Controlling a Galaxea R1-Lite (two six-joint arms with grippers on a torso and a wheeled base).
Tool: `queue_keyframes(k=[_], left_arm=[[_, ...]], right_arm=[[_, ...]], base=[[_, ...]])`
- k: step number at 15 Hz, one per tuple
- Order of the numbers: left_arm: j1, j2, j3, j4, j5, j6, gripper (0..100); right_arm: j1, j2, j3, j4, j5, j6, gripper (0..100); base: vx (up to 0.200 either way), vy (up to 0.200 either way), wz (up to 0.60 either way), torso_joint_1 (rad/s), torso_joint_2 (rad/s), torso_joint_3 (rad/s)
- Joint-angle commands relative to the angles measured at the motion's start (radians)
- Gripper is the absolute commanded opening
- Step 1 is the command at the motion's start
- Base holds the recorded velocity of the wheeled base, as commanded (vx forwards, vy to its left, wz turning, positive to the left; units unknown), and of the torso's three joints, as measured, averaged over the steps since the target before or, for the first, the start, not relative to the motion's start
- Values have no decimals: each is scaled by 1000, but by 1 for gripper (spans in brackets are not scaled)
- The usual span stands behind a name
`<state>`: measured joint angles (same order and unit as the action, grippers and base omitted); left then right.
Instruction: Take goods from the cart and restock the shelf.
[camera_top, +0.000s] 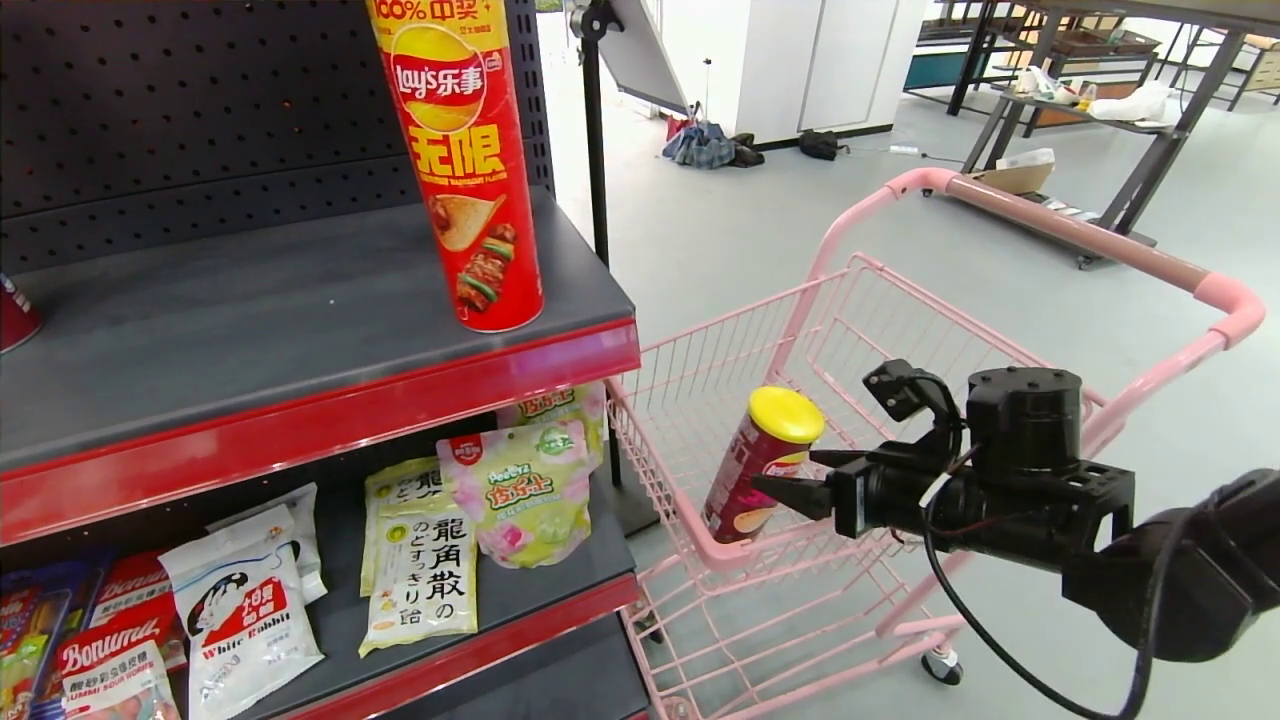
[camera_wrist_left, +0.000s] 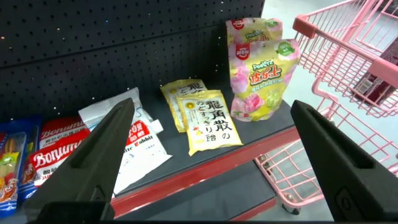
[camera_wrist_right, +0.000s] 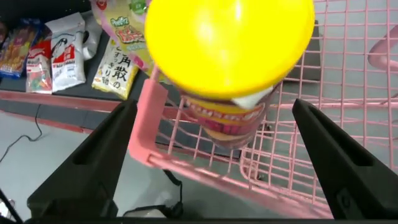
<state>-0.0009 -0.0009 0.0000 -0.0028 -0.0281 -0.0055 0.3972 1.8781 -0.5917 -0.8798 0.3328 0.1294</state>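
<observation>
Can (camera_top: 768, 442) is leaning in the cart (camera_top: 702, 541); right gripper (camera_top: 789, 471) is hanging open beside it, needing to straddle it squarely

Our right arm (camera_top: 1190, 565) lies level across the cart (camera_top: 1050, 228), the right gripper (camera_top: 790, 480) over its basket, fingers spread. Our left gripper (camera_wrist_left: 212, 106), fingers wide apart, hangs in front of the shelf.

A yellow-lidded can (camera_wrist_right: 230, 56) sits in the pink cart (camera_wrist_right: 144, 127), jaws spread wide.
</observation>
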Motion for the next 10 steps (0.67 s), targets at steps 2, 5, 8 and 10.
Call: queue_keyframes(k=[2,5,8,10], left_arm=[[-1,1,0,0,-1,-1,100],[1,1,0,0,-1,1,100],[1,1,0,0,-1,1,100],[1,1,0,0,-1,1,100]], right_arm=[[0,75,-51,-2,-3,-1,100],[-9,151,-85,-77,-6,1,100],[-18,194,-112,-117,-8,3,100],[-18,207,-125,-119,-6,4,100]], base=[[0,0,0,0,0,0],[0,0,0,0,0,0],[0,0,0,0,0,0],[0,0,0,0,0,0]])
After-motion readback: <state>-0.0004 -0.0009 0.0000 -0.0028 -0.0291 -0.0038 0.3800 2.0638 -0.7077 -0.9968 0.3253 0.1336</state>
